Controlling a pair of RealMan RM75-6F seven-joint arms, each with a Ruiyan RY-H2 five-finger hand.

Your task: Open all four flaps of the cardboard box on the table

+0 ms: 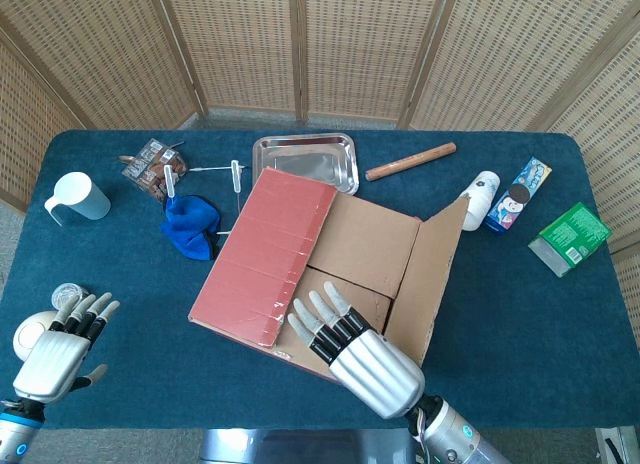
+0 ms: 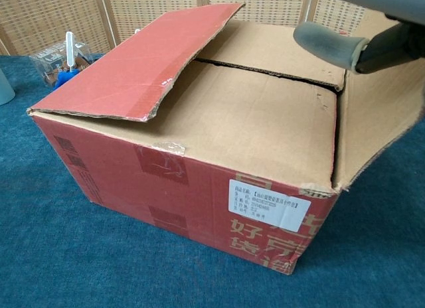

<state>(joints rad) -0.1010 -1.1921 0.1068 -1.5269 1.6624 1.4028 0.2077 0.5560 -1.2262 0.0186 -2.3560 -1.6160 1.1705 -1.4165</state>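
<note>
Your right hand (image 1: 352, 352), fingers spread and holding nothing, hovers over the cardboard box (image 1: 330, 264) beside its out-leaning right flap (image 1: 428, 274); left hand (image 1: 55, 346) likewise spread, well apart.

The scene is seen by the head view from high above, looking steeply down, so that the whole blue table (image 1: 520, 314) is covered from its near edge to the wicker screens (image 1: 300, 44) at the far side. The chest view is placed low and very near, facing forward at the near side of the cardboard box (image 2: 199, 188), which fills most of the picture. The box (image 1: 350, 254) and the table (image 2: 66, 255) are shared by both views.
</note>
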